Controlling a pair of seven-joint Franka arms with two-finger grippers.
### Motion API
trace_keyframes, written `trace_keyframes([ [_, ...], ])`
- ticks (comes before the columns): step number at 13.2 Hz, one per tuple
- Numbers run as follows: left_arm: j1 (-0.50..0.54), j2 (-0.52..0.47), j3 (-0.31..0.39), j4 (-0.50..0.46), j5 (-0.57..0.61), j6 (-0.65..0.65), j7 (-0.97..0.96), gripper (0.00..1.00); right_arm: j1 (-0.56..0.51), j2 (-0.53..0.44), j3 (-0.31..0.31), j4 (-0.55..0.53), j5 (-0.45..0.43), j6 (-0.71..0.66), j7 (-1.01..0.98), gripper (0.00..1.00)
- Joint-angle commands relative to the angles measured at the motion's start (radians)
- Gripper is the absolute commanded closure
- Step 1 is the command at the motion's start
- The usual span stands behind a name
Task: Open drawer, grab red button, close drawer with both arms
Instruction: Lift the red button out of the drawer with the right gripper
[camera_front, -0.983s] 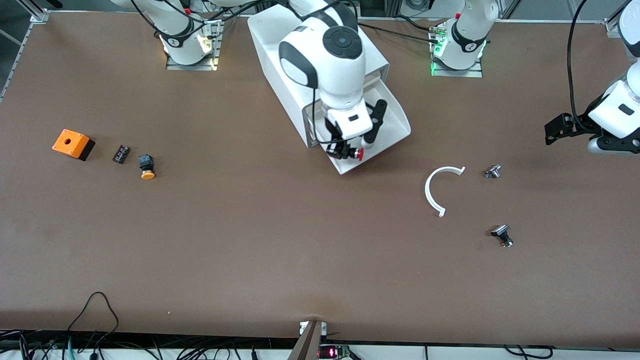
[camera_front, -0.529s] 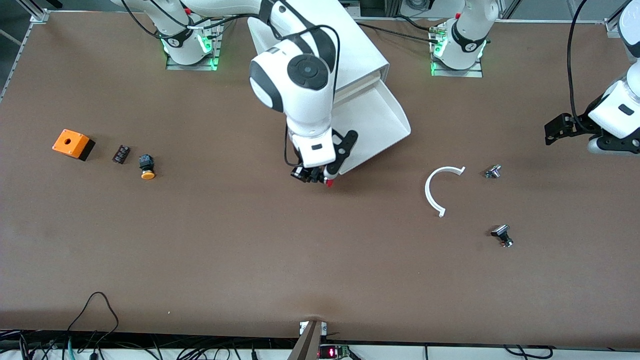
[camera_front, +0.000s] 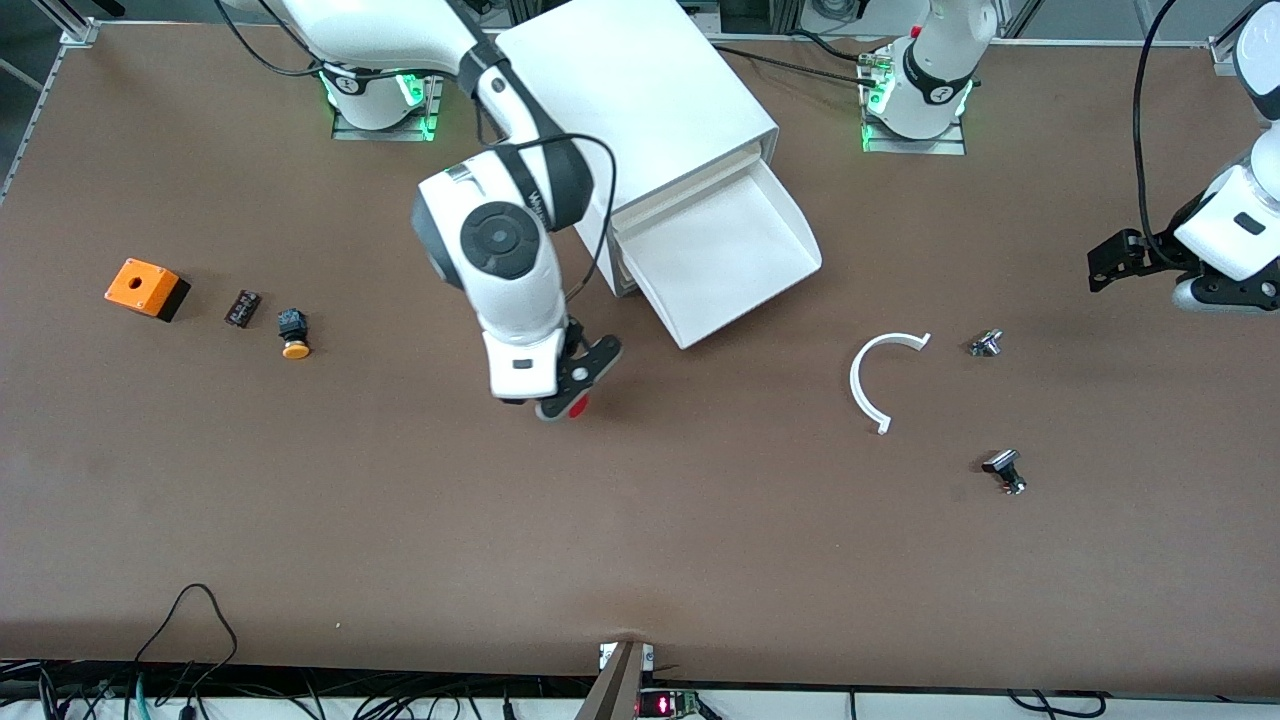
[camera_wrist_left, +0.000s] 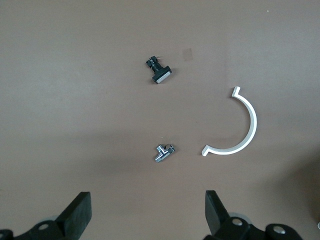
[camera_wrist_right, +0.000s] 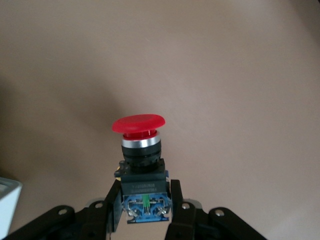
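The drawer (camera_front: 735, 262) stands pulled out of the white cabinet (camera_front: 640, 95), and its tray shows nothing inside. My right gripper (camera_front: 560, 403) hangs over the bare table beside the drawer's front, toward the right arm's end. It is shut on the button (camera_front: 577, 405). In the right wrist view the fingers (camera_wrist_right: 175, 200) clamp the button's black and blue body, with the red cap (camera_wrist_right: 138, 124) sticking out past them. My left gripper (camera_front: 1110, 262) waits over the left arm's end of the table. Its fingers (camera_wrist_left: 79, 214) stand wide open and hold nothing.
An orange box with a hole (camera_front: 146, 288), a small black part (camera_front: 242, 307) and an orange-capped button (camera_front: 293, 335) lie at the right arm's end. A white arc (camera_front: 880, 375), a metal part (camera_front: 986, 343) and a black part (camera_front: 1005, 470) lie toward the left arm's end.
My right gripper has lifted the red button out of the drawer and carried it over the table toward the right arm's end. The left arm has not moved.
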Motion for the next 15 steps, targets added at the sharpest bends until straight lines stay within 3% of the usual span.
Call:
trace_keyframes([
  [1,0.007,0.005,0.007,-0.017,0.012,0.031,0.009,0.0,-0.053,-0.106,0.006,-0.159,0.01,0.033,0.082,0.74],
  [6,0.01,0.008,0.01,-0.028,0.012,0.031,0.015,0.0,-0.097,-0.159,-0.004,-0.305,-0.025,0.034,0.392,0.74],
  [10,0.01,0.017,0.01,-0.071,0.012,0.01,0.015,0.0,-0.135,-0.173,-0.014,-0.369,-0.028,0.046,0.489,0.74],
  [13,0.009,0.02,0.01,-0.076,0.007,0.0,0.01,0.0,-0.193,-0.229,-0.021,-0.536,-0.031,0.199,0.486,0.74],
  [15,0.007,0.029,0.01,-0.08,-0.055,0.003,-0.004,0.0,-0.233,-0.258,-0.021,-0.612,-0.033,0.264,0.472,0.74],
])
